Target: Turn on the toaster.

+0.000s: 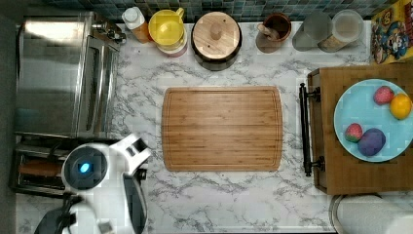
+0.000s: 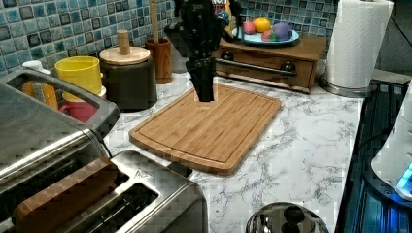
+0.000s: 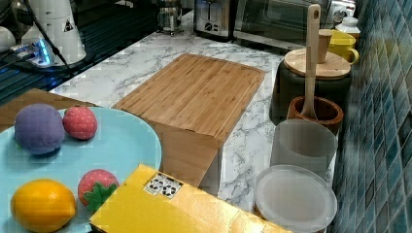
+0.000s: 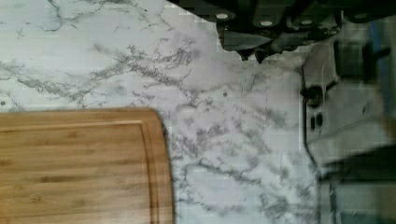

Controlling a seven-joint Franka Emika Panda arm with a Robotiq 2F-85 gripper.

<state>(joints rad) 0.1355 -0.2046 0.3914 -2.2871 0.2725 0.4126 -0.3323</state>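
The toaster (image 1: pixel 34 183) sits at the top view's lower left, just beside the oven (image 1: pixel 63 73). Much of it is hidden under the white arm (image 1: pixel 104 195). In the left view the toaster (image 2: pixel 145 189) is the nearest thing at the left and is cut off by the frame. It is boxy brushed steel with two long slots. A brown slab (image 2: pixel 63 196) stands in the slot nearer the oven (what it is cannot be told). In the right view the toaster (image 3: pixel 214 17) stands far back, and its end face is too small to read. The wrist view catches that end (image 4: pixel 345 107) as a blurred steel face with a dark knob (image 4: pixel 310 95). The lever is hard to make out.

The gripper (image 2: pixel 204 94) hangs in the air, black and tapering, pointing down. In the left view it is seen in front of the board's (image 2: pixel 209 124) far edge, well apart from the toaster. Its fingers look pressed together. No gap shows between them there, and in the wrist view the tips (image 4: pixel 252 56) lie close side by side.

The board is bamboo with rounded corners and a groove near its rim. It lies flat in the middle of the veined marble counter (image 1: pixel 219 200). At the top view's right, a pale blue plate (image 1: pixel 355 105) of fruit rests on a wooden chest (image 1: pixel 341 180).
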